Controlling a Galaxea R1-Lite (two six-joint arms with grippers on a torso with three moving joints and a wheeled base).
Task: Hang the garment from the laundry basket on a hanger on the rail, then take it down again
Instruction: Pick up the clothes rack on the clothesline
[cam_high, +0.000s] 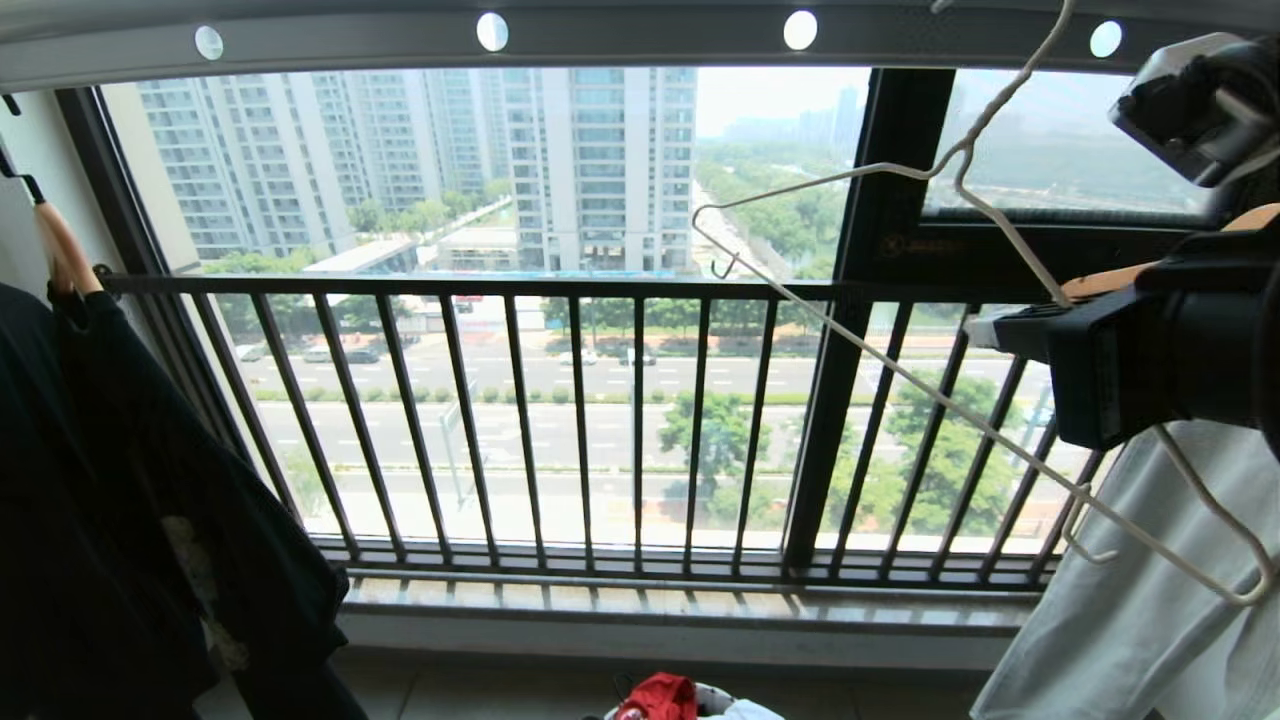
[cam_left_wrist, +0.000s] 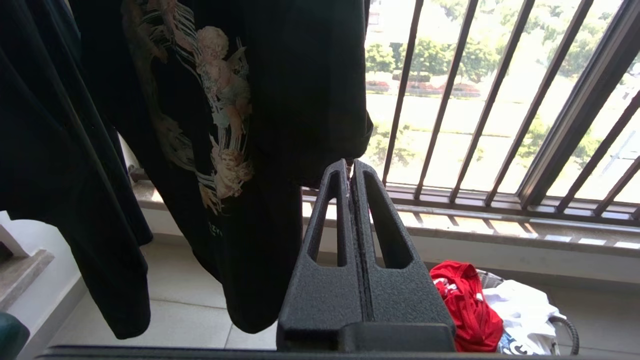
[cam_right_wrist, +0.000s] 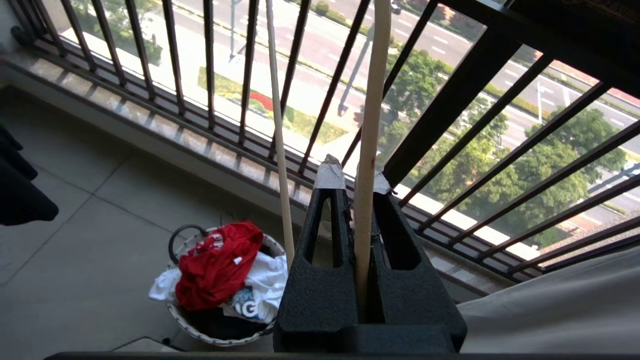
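Observation:
The white wire hanger (cam_high: 880, 358) hangs tilted at the upper right, below the grey rail (cam_high: 640, 35) with its round holes. Its hook runs up past the picture's top edge. My right gripper (cam_high: 1000, 330) is shut on one of its wires (cam_right_wrist: 370, 125), which passes between the tape-tipped fingers (cam_right_wrist: 354, 175). The red garment (cam_right_wrist: 217, 265) lies crumpled on top of the laundry basket (cam_right_wrist: 200, 335) on the floor below, also seen low in the head view (cam_high: 660, 695). My left gripper (cam_left_wrist: 350, 167) is shut and empty, held low beside a hanging black shirt (cam_left_wrist: 225, 100).
A black shirt (cam_high: 120, 500) on a wood hanger (cam_high: 60, 250) hangs at the left. A pale garment (cam_high: 1150, 600) hangs at the right behind my right arm. The dark barred window railing (cam_high: 600, 420) spans the front. A white printed T-shirt (cam_right_wrist: 260, 290) shares the basket.

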